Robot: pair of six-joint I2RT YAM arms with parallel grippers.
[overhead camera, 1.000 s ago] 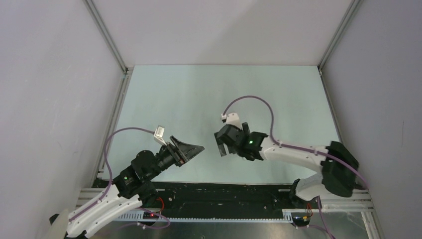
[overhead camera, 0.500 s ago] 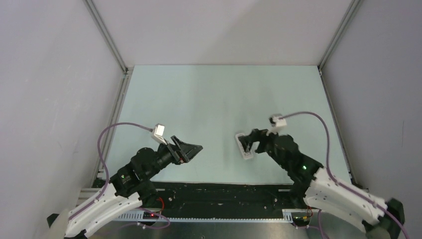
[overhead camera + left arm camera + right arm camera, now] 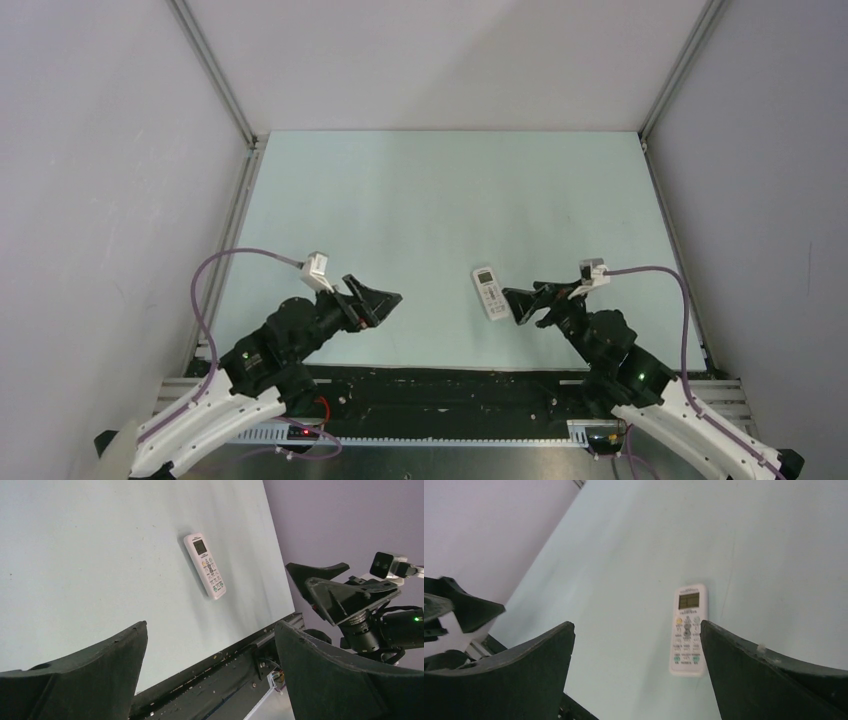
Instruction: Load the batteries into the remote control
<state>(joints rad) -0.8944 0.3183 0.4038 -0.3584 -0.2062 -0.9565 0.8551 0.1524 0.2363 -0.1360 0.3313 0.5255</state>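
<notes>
Remote control (image 3: 491, 293) face-up on table (image 3: 420, 200)

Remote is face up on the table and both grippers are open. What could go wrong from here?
1. The remote control lies flat, buttons up, so its back is hidden; gripping or turning so flat a slab on the table may slip.
2. The open right gripper is well above the table and could nudge the remote on the way down.
3. No batteries show in any view, so loading cannot be confirmed.

Open table (image 3: 420, 200) all round the remote control (image 3: 490, 293)
</notes>
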